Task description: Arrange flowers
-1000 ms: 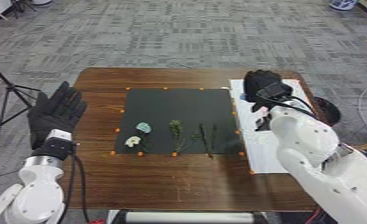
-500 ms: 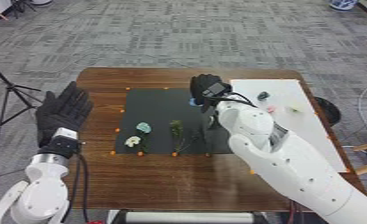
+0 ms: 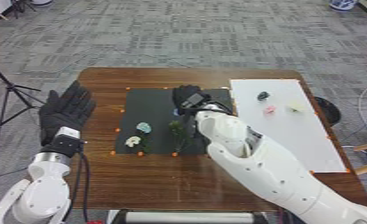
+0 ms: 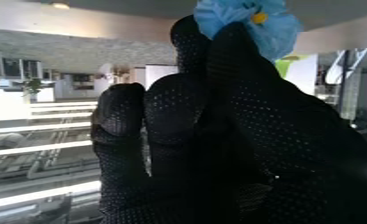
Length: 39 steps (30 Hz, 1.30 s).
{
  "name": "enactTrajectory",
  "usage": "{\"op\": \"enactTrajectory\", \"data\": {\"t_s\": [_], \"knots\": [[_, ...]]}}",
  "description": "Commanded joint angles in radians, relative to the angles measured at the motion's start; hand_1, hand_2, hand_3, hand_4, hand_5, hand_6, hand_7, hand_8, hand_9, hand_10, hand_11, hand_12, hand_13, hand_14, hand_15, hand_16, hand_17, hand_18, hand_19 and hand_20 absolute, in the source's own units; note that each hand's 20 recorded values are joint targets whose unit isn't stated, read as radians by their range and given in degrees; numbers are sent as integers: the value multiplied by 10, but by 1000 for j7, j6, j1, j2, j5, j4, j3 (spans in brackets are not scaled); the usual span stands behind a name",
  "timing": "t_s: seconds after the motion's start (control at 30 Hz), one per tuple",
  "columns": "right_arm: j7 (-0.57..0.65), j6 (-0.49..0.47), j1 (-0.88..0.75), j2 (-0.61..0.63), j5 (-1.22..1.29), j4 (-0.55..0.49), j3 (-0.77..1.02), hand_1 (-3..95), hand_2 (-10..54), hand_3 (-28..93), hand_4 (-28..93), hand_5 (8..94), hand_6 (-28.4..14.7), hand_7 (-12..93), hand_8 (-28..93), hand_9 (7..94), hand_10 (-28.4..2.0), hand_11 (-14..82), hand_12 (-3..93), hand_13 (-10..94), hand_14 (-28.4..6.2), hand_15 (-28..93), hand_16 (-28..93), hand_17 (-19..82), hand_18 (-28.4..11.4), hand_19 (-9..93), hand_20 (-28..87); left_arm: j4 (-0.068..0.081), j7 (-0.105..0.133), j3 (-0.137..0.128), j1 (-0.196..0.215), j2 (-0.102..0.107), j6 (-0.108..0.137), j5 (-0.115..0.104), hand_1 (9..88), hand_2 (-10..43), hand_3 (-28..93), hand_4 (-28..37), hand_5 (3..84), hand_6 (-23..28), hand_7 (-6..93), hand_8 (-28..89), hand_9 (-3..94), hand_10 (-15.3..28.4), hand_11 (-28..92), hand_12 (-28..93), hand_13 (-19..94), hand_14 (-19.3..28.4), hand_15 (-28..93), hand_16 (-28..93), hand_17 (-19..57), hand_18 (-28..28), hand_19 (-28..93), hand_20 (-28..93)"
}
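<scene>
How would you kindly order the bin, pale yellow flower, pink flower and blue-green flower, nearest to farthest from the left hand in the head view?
1. Blue-green flower, right of the left hand.
2. Pink flower, on the white sheet.
3. Pale yellow flower, right of the pink one.
4. Bin, past the table's right edge.

2 white, rounded arms with dark cables.

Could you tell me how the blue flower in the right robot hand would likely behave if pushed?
The blue flower would probably be light for its size, as its petals look thin. They would likely bend or crumple rather than stay stiff, since their edges look wrinkled.
</scene>
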Motion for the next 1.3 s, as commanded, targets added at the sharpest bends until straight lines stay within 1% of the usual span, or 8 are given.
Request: {"op": "enactTrajectory", "data": {"t_s": [0.03,0.37,0.43,0.63,0.8,1.03,1.1,1.3], "knots": [[11,120,-3,-15,-75,69,-32,611,-95,744,-283,712,1,389,25,803,-83,197,511,693,-74,669,472,402,-233,867,434,6,-11,6,-6,-4,-14,7,233,191,683,-283,394,65,105,-88,297,124,164,81,206,99,175,-47,-51,102,223,108],[7,64,-25,-24,-71,53,-22,586,-95,735,-283,700,-6,371,9,788,-86,179,486,681,-82,669,472,395,-236,862,434,4,-12,0,-2,-8,-10,6,234,192,681,-283,395,65,108,-89,298,124,164,82,206,100,176,-47,-54,103,227,108],[14,54,-32,-21,-48,37,-17,580,-95,735,-283,697,-7,363,4,785,-87,177,478,678,-84,672,468,393,-237,862,435,7,-16,0,-7,-9,-11,7,233,191,682,-283,394,65,108,-89,298,124,165,83,207,100,177,-46,-54,103,228,107],[26,37,-47,-22,-43,3,-7,559,-95,732,-282,697,-13,314,-9,782,-93,143,438,676,-90,676,448,389,-240,858,433,7,-14,-5,-3,-11,-11,-5,234,191,680,-283,394,66,107,-88,298,125,167,84,207,101,181,-46,-53,103,228,107],[37,60,-48,-16,-49,3,-14,546,-95,732,-281,693,-17,277,-9,771,-98,121,419,670,-95,680,432,385,-240,856,431,5,-11,-8,-1,-11,-12,-16,233,191,682,-283,395,67,107,-88,298,126,168,85,204,104,186,-44,-53,103,228,107],[61,77,-42,-6,-60,-2,-23,508,-95,779,-281,683,-19,243,-10,714,-117,173,323,658,-97,681,431,380,-243,856,423,-2,-1,-16,9,-9,-3,-23,231,189,684,-283,395,67,109,-88,296,126,167,85,201,107,188,-43,-55,104,230,107],[63,62,-42,-6,-53,-7,-19,506,-95,782,-282,682,-18,243,-10,679,-135,215,244,652,-97,680,429,379,-242,858,417,-3,-1,-20,13,-9,-5,-22,232,189,684,-283,394,66,110,-88,296,126,167,86,200,108,189,-42,-55,105,230,107],[72,64,-49,-3,-46,-20,-17,503,-95,787,-282,681,-20,243,-10,641,-146,205,196,647,-95,679,416,376,-243,857,414,-4,-3,-23,19,-9,-8,-23,234,187,683,-283,394,67,110,-89,295,126,166,86,200,110,190,-41,-54,105,228,106]]}}
